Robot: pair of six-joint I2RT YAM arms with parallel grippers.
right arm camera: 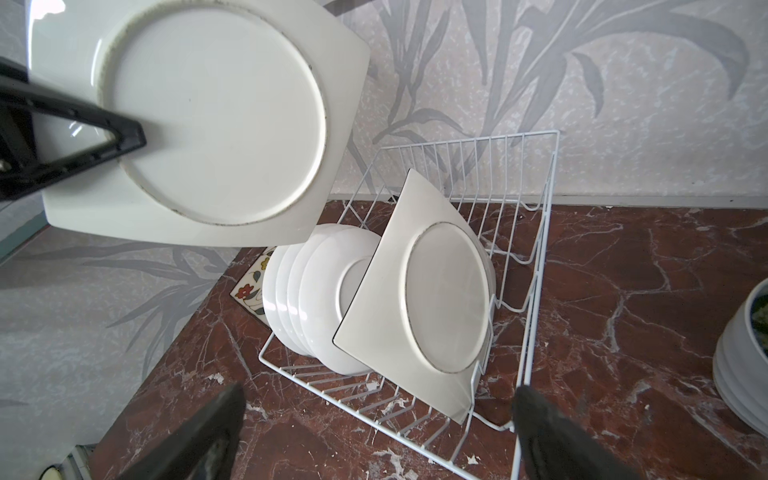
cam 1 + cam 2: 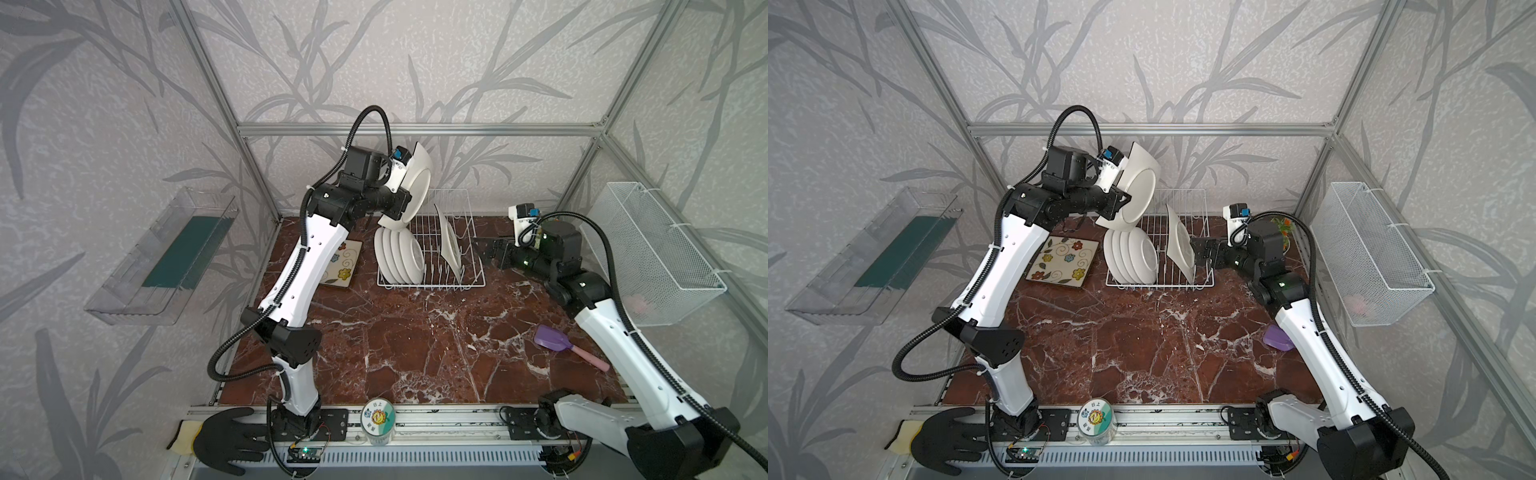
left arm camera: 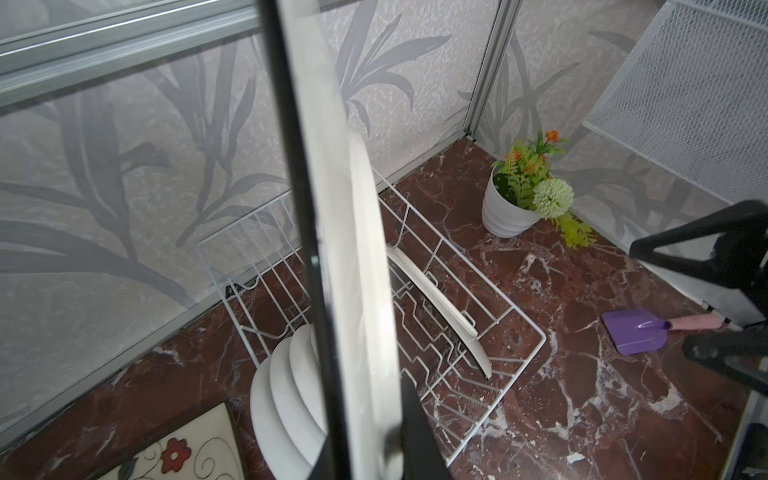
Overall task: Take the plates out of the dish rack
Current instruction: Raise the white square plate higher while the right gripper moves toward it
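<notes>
Pinching lifted plate (image 2: pixel 1140 195) by its rim with left gripper (image 2: pixel 1123 199) above dish rack's (image 2: pixel 1167 286) left edge; could slip onto round plates (image 2: pixel 1133 257). Right gripper (image 2: pixel 1202 249) open, empty, at rack's right edge; could clip leaning plate (image 2: pixel 1179 241).

Lab cell: aluminium frame (image 2: pixel 415 129), wallpapered panels (image 2: pixel 457 54)

Your square white plate (image 2: pixel 417 183) hangs tilted above the wire dish rack (image 2: pixel 432 286); round white plates (image 2: pixel 399 257) (on edge) and another square plate (image 2: pixel 449 245) stand inside, floral plate (image 2: pixel 1063 262) flat alongside.
</notes>
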